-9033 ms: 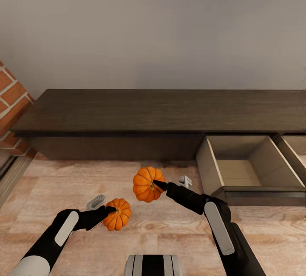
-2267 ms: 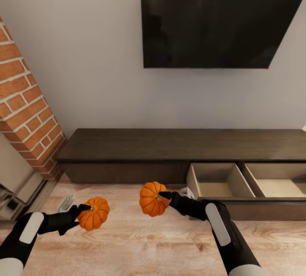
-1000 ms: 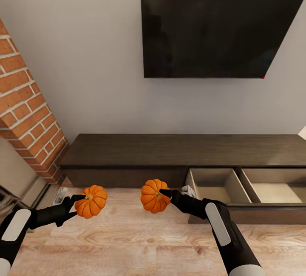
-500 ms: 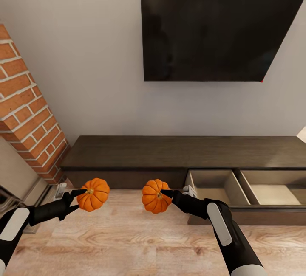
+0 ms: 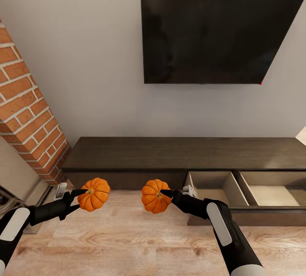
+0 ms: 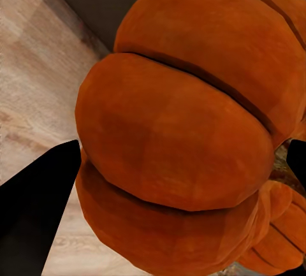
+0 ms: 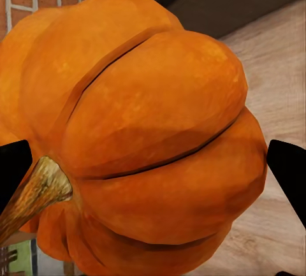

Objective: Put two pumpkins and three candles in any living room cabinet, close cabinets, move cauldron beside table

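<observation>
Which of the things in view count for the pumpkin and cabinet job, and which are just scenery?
Part of the job:
left gripper, shut on one pumpkin
right gripper, shut on the other pumpkin
cabinet, with two open drawers

Just scenery:
wall television
brick column
wooden floor

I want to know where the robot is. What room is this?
Probably a living room. A big dark TV hangs on the wall above a long low cabinet with open drawers, and a brick column stands beside it, perhaps a fireplace.
</observation>
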### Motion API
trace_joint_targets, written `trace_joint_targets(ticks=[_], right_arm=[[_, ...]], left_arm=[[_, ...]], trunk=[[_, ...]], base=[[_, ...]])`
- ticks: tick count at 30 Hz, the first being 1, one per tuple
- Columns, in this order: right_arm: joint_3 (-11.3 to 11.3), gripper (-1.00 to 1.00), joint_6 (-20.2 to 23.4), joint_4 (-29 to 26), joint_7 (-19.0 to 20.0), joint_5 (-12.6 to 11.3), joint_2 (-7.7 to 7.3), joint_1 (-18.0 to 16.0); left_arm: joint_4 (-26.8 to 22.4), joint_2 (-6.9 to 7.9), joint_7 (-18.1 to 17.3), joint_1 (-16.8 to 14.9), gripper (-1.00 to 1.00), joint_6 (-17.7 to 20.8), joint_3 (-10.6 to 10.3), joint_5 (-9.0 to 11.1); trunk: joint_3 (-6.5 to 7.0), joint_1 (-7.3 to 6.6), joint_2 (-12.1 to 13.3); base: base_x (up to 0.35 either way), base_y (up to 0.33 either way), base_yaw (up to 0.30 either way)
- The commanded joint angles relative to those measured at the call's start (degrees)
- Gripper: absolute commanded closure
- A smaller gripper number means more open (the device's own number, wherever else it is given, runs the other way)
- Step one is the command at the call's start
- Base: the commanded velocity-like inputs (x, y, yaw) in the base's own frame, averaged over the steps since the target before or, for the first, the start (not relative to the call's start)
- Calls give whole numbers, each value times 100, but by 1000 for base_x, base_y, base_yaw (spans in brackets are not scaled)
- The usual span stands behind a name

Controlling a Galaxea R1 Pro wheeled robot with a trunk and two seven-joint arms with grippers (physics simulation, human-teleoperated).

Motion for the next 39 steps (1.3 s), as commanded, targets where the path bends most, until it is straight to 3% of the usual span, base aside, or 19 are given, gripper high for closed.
trace_joint_targets(ticks=[1,8,39], right_arm=[[0,100,1,-1,-2,-13,0,0],[1,100,-7,-1,-10,-9,8,0],[1,100,-8,-1,-2,-9,9,0]], left_arm=[[-1,-3,1,6,100,2,-1,14],[-1,-9,1,17,100,-3,-1,3],[-1,-18,43,16,100,-20,-1,-6]], trunk=[[0,0,0],[0,0,0],[0,0,0]], base=[[0,0,0],[0,-152,0],[0,-303,0]])
